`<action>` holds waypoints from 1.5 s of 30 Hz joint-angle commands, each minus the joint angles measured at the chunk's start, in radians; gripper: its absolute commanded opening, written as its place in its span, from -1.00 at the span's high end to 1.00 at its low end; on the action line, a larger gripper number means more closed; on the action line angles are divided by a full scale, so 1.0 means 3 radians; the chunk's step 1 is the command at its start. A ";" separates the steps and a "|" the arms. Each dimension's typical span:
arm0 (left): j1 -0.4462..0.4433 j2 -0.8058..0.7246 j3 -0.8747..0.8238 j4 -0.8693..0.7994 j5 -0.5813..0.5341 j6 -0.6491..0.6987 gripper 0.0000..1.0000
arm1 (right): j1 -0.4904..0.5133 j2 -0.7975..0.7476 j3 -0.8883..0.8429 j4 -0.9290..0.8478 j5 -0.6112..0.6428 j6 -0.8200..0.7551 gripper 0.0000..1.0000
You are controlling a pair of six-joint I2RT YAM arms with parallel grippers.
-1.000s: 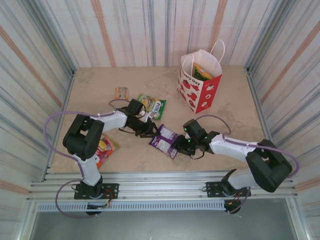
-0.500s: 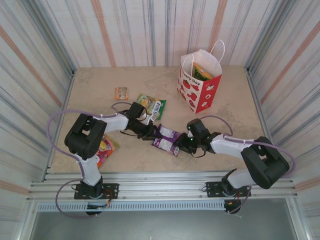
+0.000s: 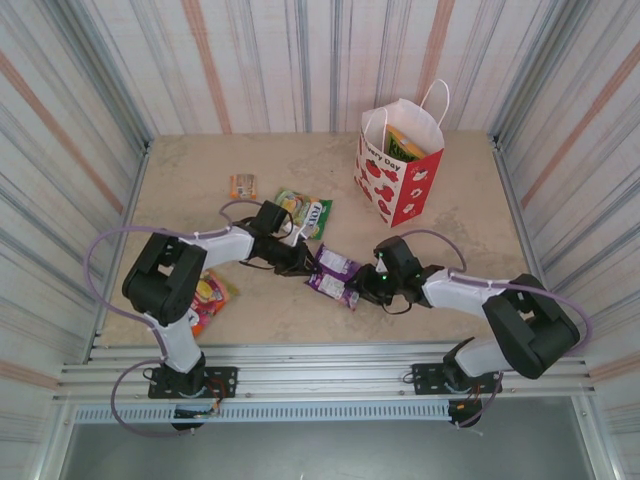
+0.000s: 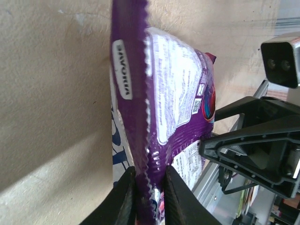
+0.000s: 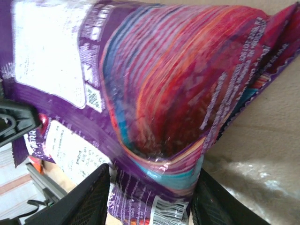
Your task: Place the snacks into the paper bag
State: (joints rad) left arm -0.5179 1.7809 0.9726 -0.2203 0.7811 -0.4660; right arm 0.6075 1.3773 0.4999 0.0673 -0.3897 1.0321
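One purple snack packet lies on the table between my arms. My left gripper (image 3: 303,262) is shut on the crimped seam of the purple packet (image 4: 159,93), the jaws (image 4: 149,176) pinching it thin. My right gripper (image 3: 366,287) holds the opposite end: the puffed purple packet (image 5: 164,84) fills the gap between its wide-set fingers (image 5: 152,187) and touches both. The white and red paper bag (image 3: 400,165) stands upright at the back right with a green-yellow packet (image 3: 405,143) inside.
A green-yellow packet (image 3: 305,212) lies just behind my left gripper. A tiny orange packet (image 3: 243,186) sits further back left. A red-yellow packet (image 3: 207,298) lies beside the left arm's base. Corrugated walls enclose the table on three sides.
My left gripper closed on the purple packet's seam. The packet shifted slightly back. My right gripper stayed at its other end.
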 commanded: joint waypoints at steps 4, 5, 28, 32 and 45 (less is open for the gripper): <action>-0.0033 -0.0349 0.0004 -0.0099 -0.0207 0.0149 0.74 | -0.0098 -0.0521 -0.0140 0.0017 0.0225 -0.0260 -0.08; -0.0033 -0.0401 -0.0024 -0.0044 -0.0216 0.0126 0.77 | -0.0136 -0.0602 -0.0161 0.0026 0.0239 -0.0302 -0.10; 0.0052 -0.1615 -0.0007 0.0735 -0.0160 0.0323 1.00 | -0.0870 -0.1533 -0.0147 0.0905 -0.0284 -0.1718 -0.44; 0.0053 -0.1616 0.0409 0.0025 -0.0563 0.0282 1.00 | -0.0868 -0.1720 -0.0026 0.0549 -0.0317 -0.2269 -0.46; -0.0174 -0.1559 0.1420 -0.1793 -0.0240 0.2115 1.00 | -0.0910 -0.2040 0.0590 -0.0999 -0.0791 -0.4436 -0.54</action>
State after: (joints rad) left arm -0.5564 1.3277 1.2842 -0.5270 0.6827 -0.1131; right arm 0.3447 0.7700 0.6098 -0.0750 -0.5705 -0.0792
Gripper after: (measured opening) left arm 0.051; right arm 0.769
